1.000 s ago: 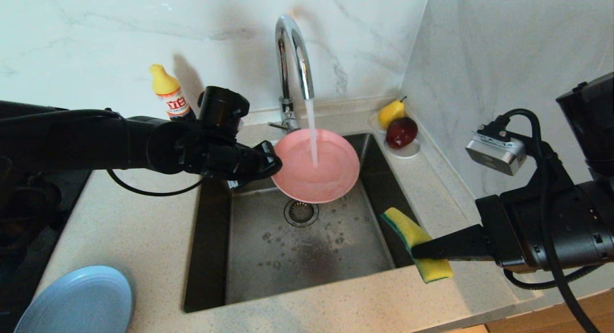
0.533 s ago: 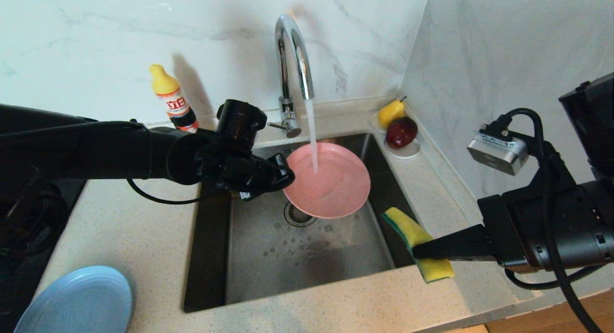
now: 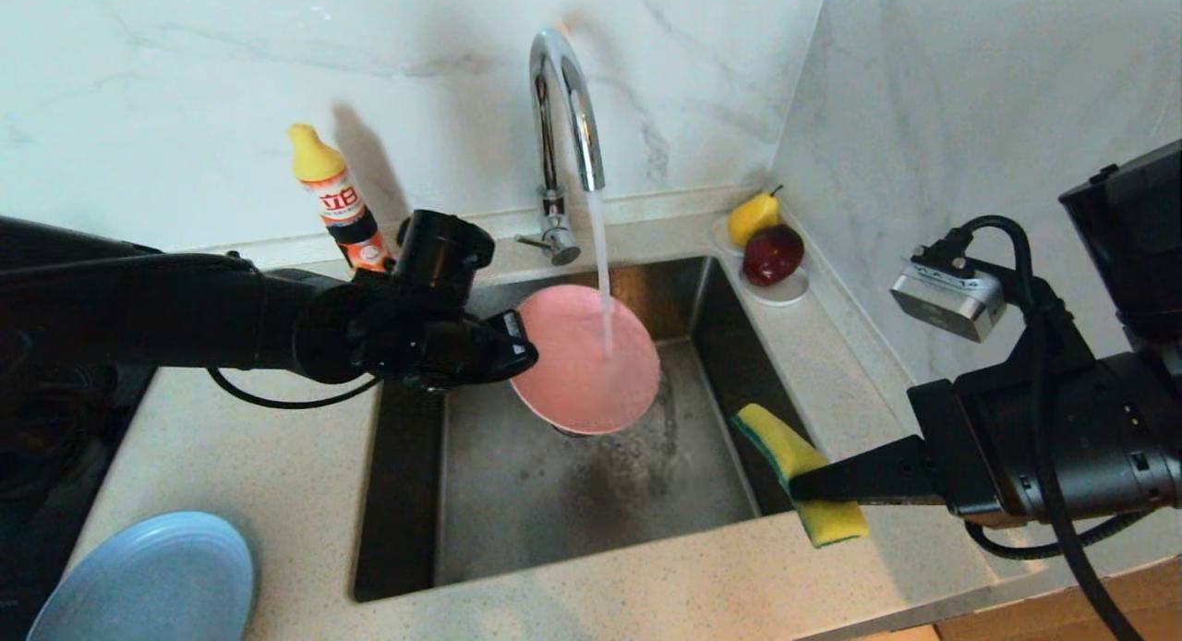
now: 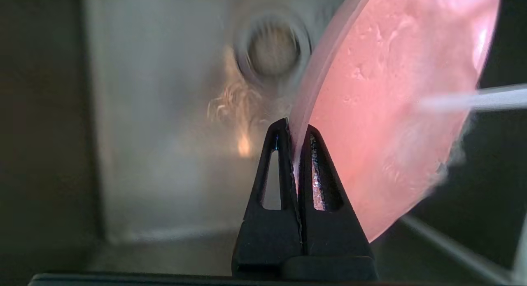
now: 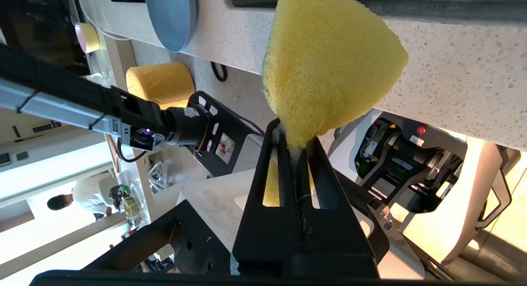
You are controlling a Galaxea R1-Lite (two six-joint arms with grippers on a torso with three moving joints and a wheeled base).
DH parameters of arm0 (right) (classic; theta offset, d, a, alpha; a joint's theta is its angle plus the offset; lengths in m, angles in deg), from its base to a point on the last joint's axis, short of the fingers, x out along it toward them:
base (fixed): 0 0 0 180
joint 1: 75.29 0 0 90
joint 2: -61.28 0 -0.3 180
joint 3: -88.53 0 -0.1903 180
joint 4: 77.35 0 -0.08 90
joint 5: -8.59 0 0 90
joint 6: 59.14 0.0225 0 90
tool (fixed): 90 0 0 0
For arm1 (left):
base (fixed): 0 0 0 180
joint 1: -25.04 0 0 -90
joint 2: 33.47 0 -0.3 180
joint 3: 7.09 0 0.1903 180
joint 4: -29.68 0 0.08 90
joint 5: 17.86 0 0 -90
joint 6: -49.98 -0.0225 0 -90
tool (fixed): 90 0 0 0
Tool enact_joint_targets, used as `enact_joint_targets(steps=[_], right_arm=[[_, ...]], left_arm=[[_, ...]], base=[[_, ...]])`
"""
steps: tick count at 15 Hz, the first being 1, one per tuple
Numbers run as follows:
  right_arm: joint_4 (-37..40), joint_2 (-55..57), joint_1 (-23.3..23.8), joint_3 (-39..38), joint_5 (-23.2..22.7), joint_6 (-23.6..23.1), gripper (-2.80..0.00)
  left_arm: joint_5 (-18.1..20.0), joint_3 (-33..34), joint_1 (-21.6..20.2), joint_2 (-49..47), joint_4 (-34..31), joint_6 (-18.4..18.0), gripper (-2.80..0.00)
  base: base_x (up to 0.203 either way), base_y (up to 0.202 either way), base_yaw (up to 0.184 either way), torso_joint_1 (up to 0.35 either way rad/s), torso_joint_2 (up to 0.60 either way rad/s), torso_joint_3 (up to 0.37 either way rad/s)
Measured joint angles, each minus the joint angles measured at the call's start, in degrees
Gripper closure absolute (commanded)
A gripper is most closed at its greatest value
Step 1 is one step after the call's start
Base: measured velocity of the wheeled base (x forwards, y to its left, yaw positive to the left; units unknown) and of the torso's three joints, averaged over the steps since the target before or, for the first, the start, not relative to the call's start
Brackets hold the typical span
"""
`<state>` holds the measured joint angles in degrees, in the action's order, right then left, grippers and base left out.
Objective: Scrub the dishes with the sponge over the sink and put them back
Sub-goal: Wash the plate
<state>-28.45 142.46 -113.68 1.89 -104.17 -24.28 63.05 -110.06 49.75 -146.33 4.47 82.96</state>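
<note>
Pink plate (image 4: 383,113) rim in left pincer (image 4: 294,131); sponge (image 5: 325,63) tail in right pincer (image 5: 294,139)

Yellow-capped detergent bottle (image 3: 337,198) upright at the back wall. Yellow pear (image 3: 753,217) and dark red apple (image 3: 774,253) touching, on white saucer (image 3: 785,295) in bench (image 3: 240,456) corner.

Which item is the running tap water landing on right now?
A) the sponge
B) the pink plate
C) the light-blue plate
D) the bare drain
B: the stream falls onto the pink plate, which the left gripper pinches by its rim over the sink.
</note>
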Motion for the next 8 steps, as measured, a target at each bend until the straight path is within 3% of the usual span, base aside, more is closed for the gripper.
enact_joint_targets(steps=[4,8], right_arm=[[0.0,0.5,0.0,-0.3,0.0,0.0,0.00],[0.0,0.9,0.0,-0.8,0.0,0.0,0.00]], left_arm=[[-7.4,5.5,-2.0,5.2,8.8,-9.6,0.00],[-9.0,14.1,-4.9,10.0,23.4,-20.4,0.00]], base=[[0.000,0.000,0.000,0.000,0.00,0.000],[0.000,0.000,0.000,0.000,0.00,0.000]])
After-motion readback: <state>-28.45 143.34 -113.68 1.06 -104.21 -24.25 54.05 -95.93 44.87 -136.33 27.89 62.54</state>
